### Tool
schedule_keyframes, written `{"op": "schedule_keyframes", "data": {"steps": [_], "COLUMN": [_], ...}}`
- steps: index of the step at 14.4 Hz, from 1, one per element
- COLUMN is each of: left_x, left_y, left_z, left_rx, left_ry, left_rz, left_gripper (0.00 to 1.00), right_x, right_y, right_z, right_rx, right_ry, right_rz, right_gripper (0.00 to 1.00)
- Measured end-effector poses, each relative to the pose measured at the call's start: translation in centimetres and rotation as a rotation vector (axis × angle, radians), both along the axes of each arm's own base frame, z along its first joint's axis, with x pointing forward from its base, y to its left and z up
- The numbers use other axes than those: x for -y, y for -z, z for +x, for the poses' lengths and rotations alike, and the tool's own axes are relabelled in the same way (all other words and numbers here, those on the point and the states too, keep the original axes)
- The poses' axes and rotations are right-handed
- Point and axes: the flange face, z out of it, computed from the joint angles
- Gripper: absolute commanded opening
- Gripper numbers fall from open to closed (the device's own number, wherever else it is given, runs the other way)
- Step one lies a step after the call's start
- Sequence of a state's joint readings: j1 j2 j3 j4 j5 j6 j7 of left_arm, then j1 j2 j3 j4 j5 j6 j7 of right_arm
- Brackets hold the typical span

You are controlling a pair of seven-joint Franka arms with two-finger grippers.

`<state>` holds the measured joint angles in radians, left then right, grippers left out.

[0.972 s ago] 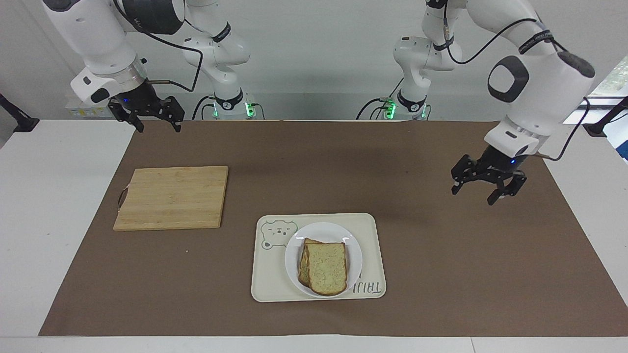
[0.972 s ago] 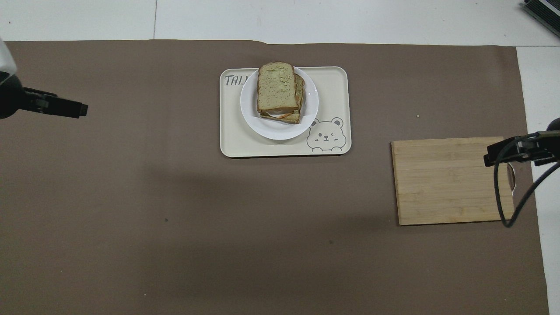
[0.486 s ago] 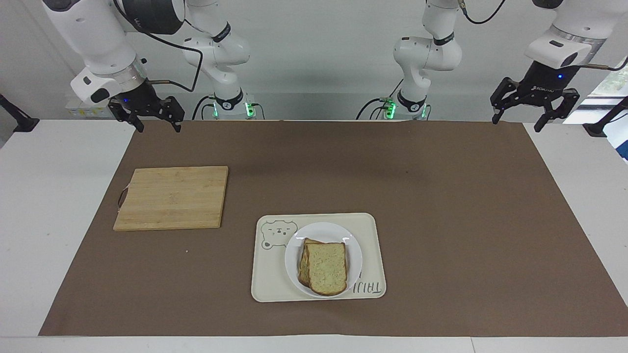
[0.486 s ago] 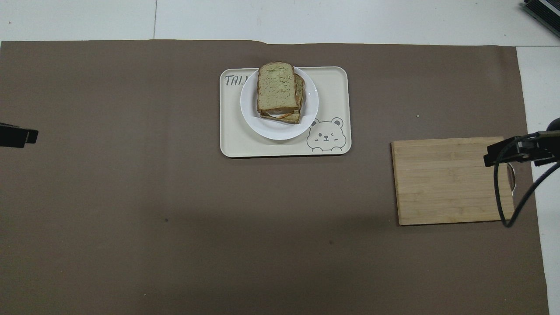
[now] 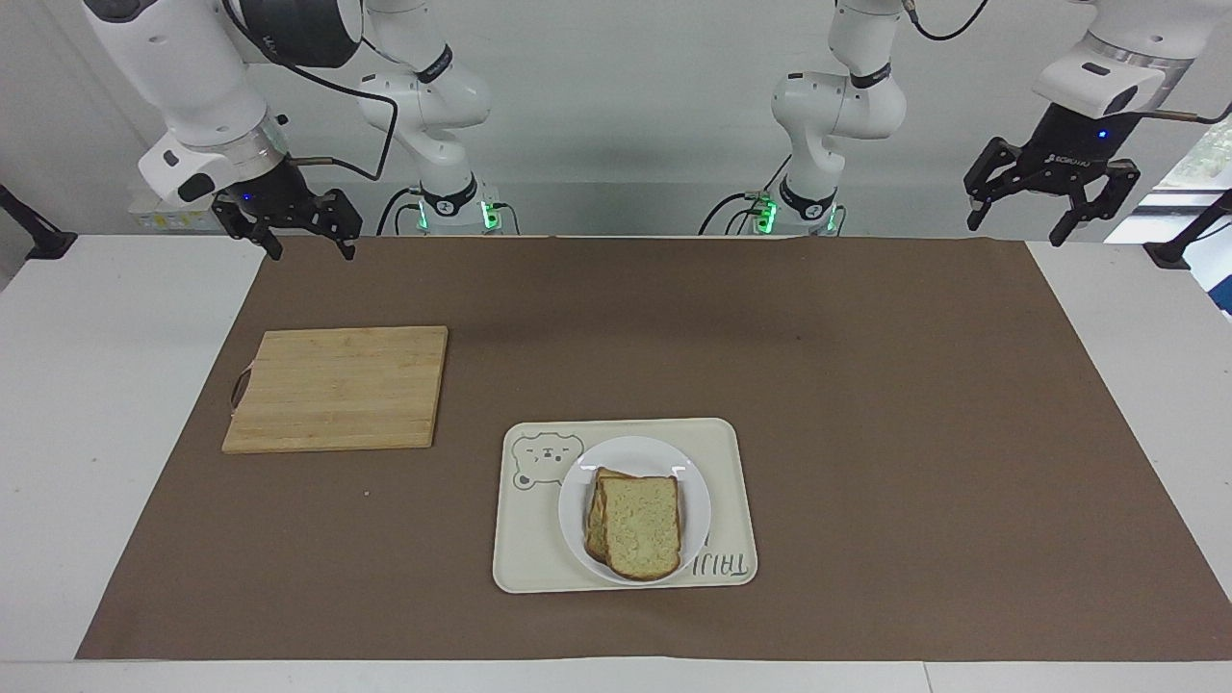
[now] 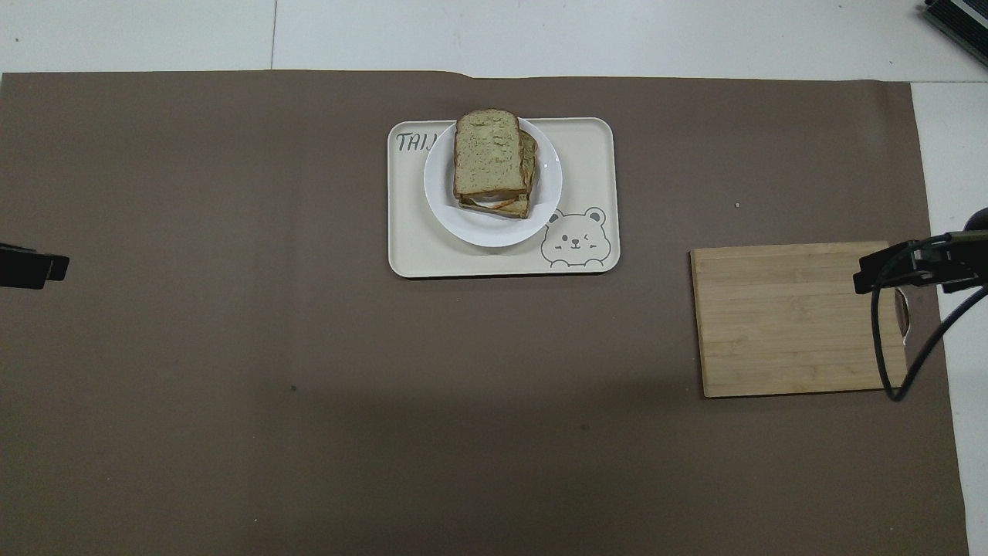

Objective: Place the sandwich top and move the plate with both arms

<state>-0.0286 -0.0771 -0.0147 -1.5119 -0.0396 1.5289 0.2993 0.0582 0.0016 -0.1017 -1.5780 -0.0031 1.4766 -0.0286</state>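
Sandwich top [image 5: 642,526] stacked on plate [image 5: 695,493] – both pincers raised, spread

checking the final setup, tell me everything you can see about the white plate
The plate is small, round, glossy white, and looks ceramic, with light glinting on its rim. It sits flat on the cream tray, toward the tray's lettered end and beside the bear drawing. It carries a stacked sandwich, the sandwich top lying slightly askew over the lower slice. Neither gripper touches it: the left gripper and right gripper hang open near the robots' bases.
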Motion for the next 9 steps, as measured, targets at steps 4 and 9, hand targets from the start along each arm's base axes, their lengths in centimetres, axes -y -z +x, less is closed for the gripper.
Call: {"op": "schedule_keyframes", "data": {"steps": [4,9], "left_x": [-0.4,-0.78], "left_y": [0.61,0.32], "left_z": [-0.16,0.29], "left_rx": [-0.049,-0.054], "left_ry": [-0.007,-0.014], "left_rz": [0.003,0.002], "left_gripper": [1.0,1.0], "right_x": [0.0,0.0], "right_y": [0.0,0.0], "right_z": [0.0,0.0], "right_rx": [0.0,0.0], "right_ry": [0.0,0.0], "right_rz": [0.0,0.0], "right_gripper": [1.0,1.0]}}
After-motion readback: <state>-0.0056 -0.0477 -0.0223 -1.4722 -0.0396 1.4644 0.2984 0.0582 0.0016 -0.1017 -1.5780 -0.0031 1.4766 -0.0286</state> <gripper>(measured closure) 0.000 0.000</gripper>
